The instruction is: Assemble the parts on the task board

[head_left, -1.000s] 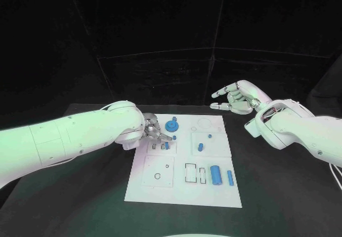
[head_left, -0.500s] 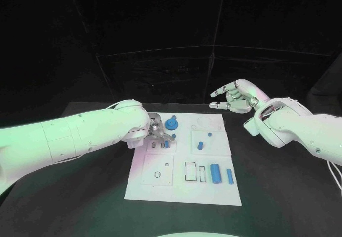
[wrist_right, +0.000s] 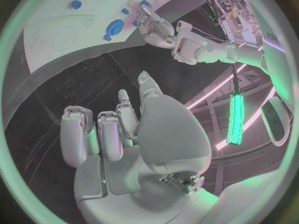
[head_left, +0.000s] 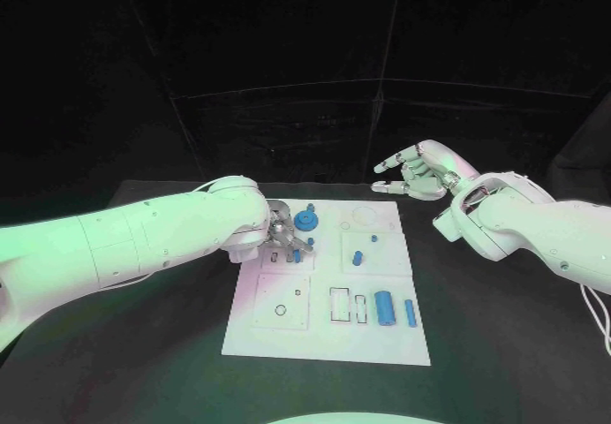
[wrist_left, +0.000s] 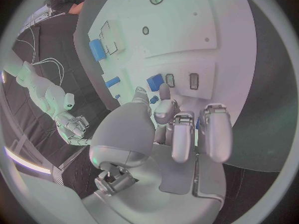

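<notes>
The white task board lies mid-table. My left hand hovers over its far left part, fingers curled down close to a small blue piece beside two slots. In the left wrist view the fingertips come together right by that blue piece; whether they hold anything I cannot tell. A round blue part stands just beyond the hand. My right hand is raised off the board's far right corner, fingers apart and holding nothing.
Further parts lie on the board: a short blue piece, a tiny blue peg, and two blue cylinders near outlined slots. Black table surrounds the board.
My left arm has edged slightly further over the far left of the board. The right hand has stayed raised in much the same place.
</notes>
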`<state>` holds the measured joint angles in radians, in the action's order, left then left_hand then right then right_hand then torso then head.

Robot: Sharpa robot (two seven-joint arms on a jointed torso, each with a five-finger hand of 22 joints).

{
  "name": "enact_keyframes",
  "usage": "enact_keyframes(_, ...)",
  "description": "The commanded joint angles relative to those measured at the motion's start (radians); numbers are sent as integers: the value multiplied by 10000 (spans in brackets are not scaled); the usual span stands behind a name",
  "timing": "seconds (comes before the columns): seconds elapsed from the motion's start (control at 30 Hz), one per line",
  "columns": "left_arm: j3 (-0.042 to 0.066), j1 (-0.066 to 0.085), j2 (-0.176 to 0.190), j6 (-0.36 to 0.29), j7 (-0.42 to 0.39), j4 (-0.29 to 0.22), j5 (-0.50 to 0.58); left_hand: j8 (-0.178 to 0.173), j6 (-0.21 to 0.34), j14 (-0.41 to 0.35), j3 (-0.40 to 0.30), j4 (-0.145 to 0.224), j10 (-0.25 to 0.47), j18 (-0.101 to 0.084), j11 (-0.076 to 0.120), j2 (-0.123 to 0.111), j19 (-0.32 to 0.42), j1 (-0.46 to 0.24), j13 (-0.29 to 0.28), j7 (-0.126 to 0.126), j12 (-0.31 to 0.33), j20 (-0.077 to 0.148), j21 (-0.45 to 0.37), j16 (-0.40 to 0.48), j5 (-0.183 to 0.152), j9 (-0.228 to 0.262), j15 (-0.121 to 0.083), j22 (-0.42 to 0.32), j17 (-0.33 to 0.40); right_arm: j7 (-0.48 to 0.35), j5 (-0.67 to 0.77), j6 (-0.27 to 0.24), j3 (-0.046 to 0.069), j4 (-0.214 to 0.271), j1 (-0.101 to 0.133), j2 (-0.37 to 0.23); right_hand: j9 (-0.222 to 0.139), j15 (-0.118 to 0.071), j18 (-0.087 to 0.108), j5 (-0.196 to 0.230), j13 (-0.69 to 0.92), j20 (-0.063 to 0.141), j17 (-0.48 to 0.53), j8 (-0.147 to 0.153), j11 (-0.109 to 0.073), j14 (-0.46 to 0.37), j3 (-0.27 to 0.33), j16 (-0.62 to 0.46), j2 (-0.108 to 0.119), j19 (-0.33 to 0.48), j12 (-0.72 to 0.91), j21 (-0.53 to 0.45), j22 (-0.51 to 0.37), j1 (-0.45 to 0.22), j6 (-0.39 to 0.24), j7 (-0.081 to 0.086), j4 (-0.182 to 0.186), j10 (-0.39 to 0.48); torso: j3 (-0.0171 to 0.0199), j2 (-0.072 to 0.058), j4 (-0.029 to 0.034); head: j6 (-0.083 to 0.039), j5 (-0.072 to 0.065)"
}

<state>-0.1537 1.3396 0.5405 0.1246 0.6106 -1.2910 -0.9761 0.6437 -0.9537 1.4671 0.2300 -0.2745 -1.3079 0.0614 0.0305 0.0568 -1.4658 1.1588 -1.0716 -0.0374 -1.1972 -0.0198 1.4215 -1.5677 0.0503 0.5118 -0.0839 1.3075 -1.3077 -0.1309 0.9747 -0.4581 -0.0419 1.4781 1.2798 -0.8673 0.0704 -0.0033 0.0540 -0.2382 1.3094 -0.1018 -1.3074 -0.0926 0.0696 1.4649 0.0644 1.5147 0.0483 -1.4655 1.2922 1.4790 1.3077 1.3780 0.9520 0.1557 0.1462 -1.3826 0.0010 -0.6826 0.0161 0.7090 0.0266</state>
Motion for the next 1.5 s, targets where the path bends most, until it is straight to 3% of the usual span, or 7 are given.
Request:
enact_keyframes(0.03,2,18,-15,254,-56,22,-61,62,77,1037,-10,104,-87,-98,13,25,-161,116,-29,-1,-50,34,62,-31,-22,38,-78,1,-2631,63,-3,117,7,-15,23,23,-10,-60,-54,-67,28,40,-1289,-42,-35,751,12,-60,-82,73,-78,-78,297,30,73,-27,-73,43,-3,6,7,5,-38)
enact_keyframes(0.17,1,19,-18,316,-56,45,-61,93,103,1037,-26,153,-86,-99,13,43,-160,201,-34,0,-56,33,64,-31,-22,86,-77,8,-2631,94,2,167,7,-28,23,38,-11,-60,-52,-71,23,41,-1281,-42,-35,749,12,-65,-86,78,-83,-83,285,31,73,-27,-74,46,1,3,-14,0,-51)
enact_keyframes(0.83,-63,19,-163,210,-128,133,-10,242,201,1037,-308,529,-126,-86,25,199,-127,740,-129,12,-135,38,36,-31,-18,324,-86,-27,-2631,250,229,282,6,-98,22,103,-12,-64,-37,-107,-27,45,-1202,-48,-38,730,1,-107,-146,116,-141,-119,211,49,82,-30,-92,88,-5,-1,15,61,-76)
enact_keyframes(0.97,-63,19,-139,78,-164,104,123,268,243,1037,-688,821,-128,-75,69,411,-108,1221,-141,58,-139,52,8,-31,-10,390,-112,-69,-2631,269,258,306,5,-115,21,119,-12,-65,-35,-121,-32,46,-1193,-49,-40,728,-2,-113,-160,122,-146,-125,200,59,84,-31,-100,92,-6,3,6,85,-65)
enact_keyframes(1.07,-63,19,-100,-16,-233,64,333,211,358,1037,-1315,1307,-105,-65,164,770,-96,2051,-135,163,-110,99,-12,-31,-2,406,-185,-94,-2631,274,266,324,5,-134,21,132,-12,-65,-35,-121,-32,46,-1193,-49,-40,728,-2,-113,-160,122,-146,-125,200,59,84,-31,-100,92,-7,-3,9,94,-69)
enact_keyframes(1.2,-61,18,16,-162,-343,-66,565,119,469,1037,-2025,1773,-65,-45,205,999,-57,2717,-122,193,-51,164,-79,-31,-1,408,-240,-197,-2631,278,271,356,5,-162,21,153,-13,-67,-34,-138,-33,47,-1183,-51,-41,726,-6,-119,-175,123,-148,-128,198,69,87,-32,-109,93,-10,-8,6,117,-69)
enact_keyframes(1.5,-52,21,455,-667,-414,-512,782,100,491,1037,-3126,1981,-96,-38,152,693,-41,2507,-80,132,20,160,-142,-31,-18,543,-202,-254,-2631,278,274,397,4,-211,20,142,-13,-68,-27,-144,-50,48,-1161,-52,-41,720,-4,-131,-179,142,-168,-144,160,67,88,-32,-110,107,-4,6,32,145,-122)
